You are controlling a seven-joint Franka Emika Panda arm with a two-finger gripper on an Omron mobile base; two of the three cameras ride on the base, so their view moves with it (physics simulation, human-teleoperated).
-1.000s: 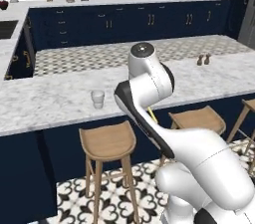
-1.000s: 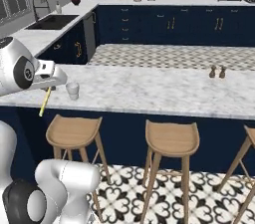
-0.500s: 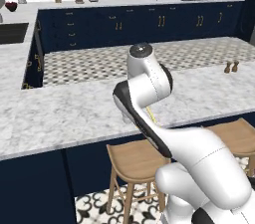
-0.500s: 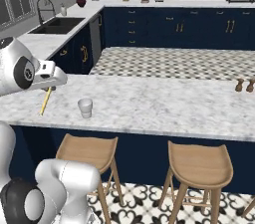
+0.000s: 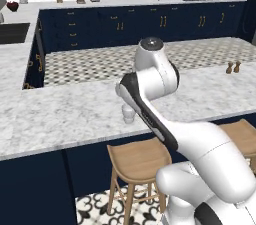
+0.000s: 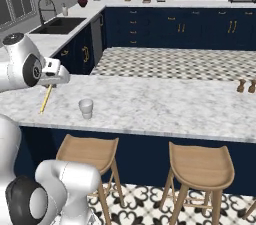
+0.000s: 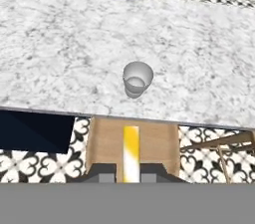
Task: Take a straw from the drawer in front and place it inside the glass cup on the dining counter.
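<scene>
Bench (image 6: pixel 150 104): long white-grey marbled slab on a navy base, spanning the room.
Glass cup (image 6: pixel 86 108): standing upright on the slab near its front edge, apart from everything else; also showing at (image 7: pixel 137 78) and (image 5: pixel 128 114).
Two small dark shakers (image 6: pixel 246 86): sitting side by side, well apart from the cup toward the slab's far end, by the back edge.

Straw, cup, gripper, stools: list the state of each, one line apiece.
straw: held in the gripper, hanging in the air, not in the cup.
cup: upright on the dining counter, empty.
gripper: jaws shut on the straw, short of the counter edge.
stools: standing in front of the counter, unoccupied.
</scene>
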